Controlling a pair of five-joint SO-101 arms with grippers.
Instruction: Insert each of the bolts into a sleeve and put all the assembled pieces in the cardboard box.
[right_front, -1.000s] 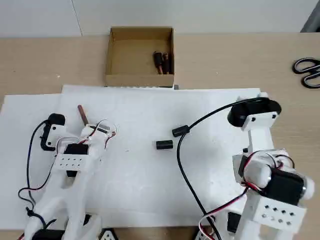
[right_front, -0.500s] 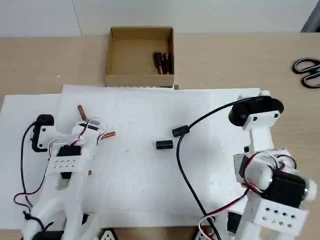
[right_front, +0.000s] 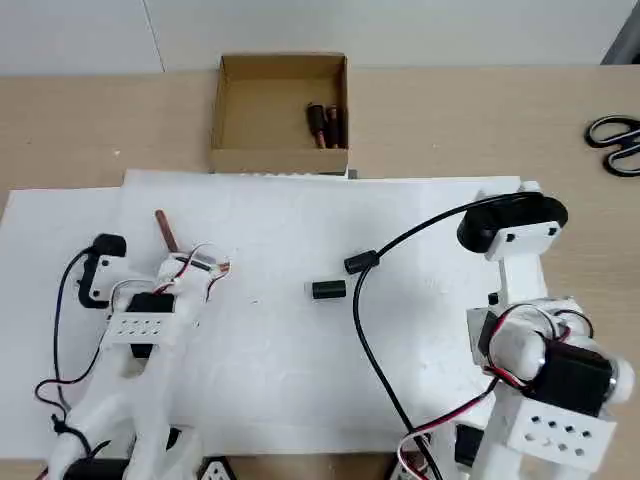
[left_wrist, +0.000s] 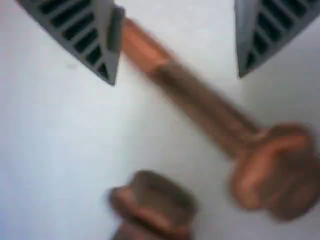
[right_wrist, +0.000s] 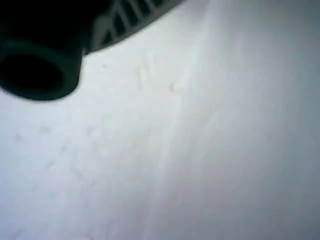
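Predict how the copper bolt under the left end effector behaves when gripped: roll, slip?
The bolt looks like solid metal, so probably stiff and heavy for its size. Its round shank may slip or roll on the smooth white sheet, though the wide head would likely make it pivot. The open left end effector straddles the shank.

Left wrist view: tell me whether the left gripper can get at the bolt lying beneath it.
Probably yes: the left gripper is open, and the bolt lies on the white sheet between its jaws with nothing in the way.
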